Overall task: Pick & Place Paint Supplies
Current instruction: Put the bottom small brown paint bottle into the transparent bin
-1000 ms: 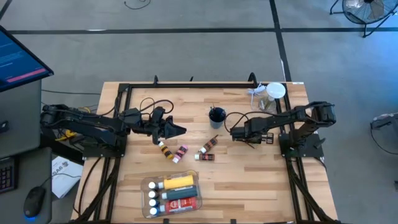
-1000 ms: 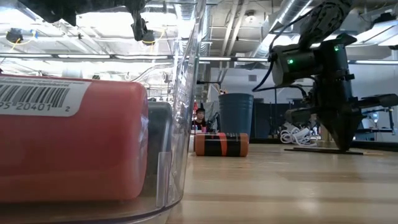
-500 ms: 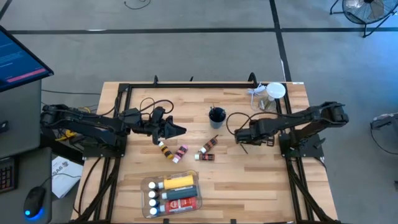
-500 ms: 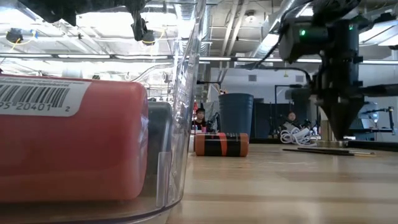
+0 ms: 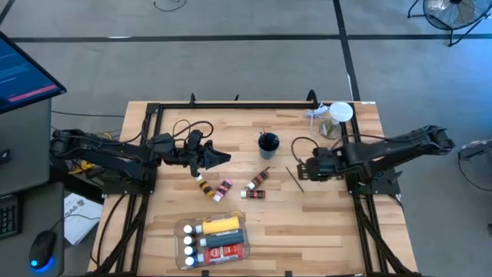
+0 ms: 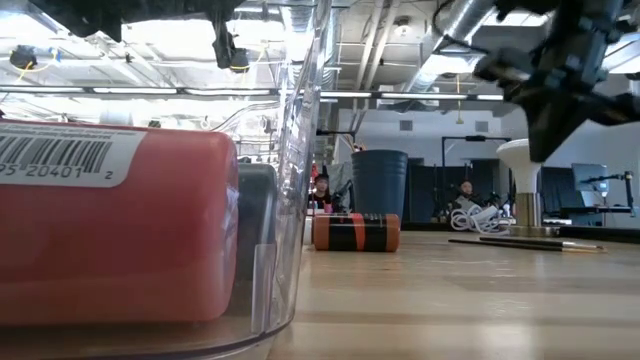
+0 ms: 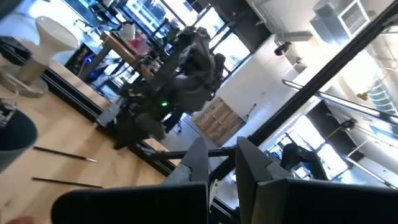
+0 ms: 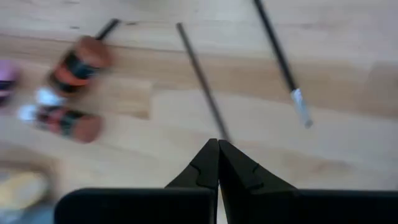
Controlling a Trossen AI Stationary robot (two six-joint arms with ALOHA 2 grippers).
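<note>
Two thin dark brushes (image 8: 202,78) (image 8: 280,59) lie flat on the wooden table, one also in the high view (image 5: 294,177). My right gripper (image 8: 217,155) (image 5: 302,171) hovers shut above them, pointing steeply down and holding nothing. Several small paint tubes (image 5: 223,188) (image 5: 257,178) lie at mid-table; one orange-and-black tube (image 6: 356,232) rests on its side. A clear tray (image 5: 184,228) near the front edge holds a yellow bottle (image 5: 221,225) and a red one (image 5: 227,251). My left gripper (image 5: 223,158) (image 7: 222,165) waits shut and raised at the left.
A dark cup (image 5: 267,142) stands behind the tubes. A clear jar with a white lid (image 5: 339,115) sits at the far right corner. A black frame rail (image 5: 231,105) runs along the table's far edge. Bare wood lies between the brushes and the tray.
My right gripper has risen off the table from beside the brushes and drawn back toward the table's right edge, tipping a little off straight down. It has stayed shut. The brushes remain lying on the wood.
</note>
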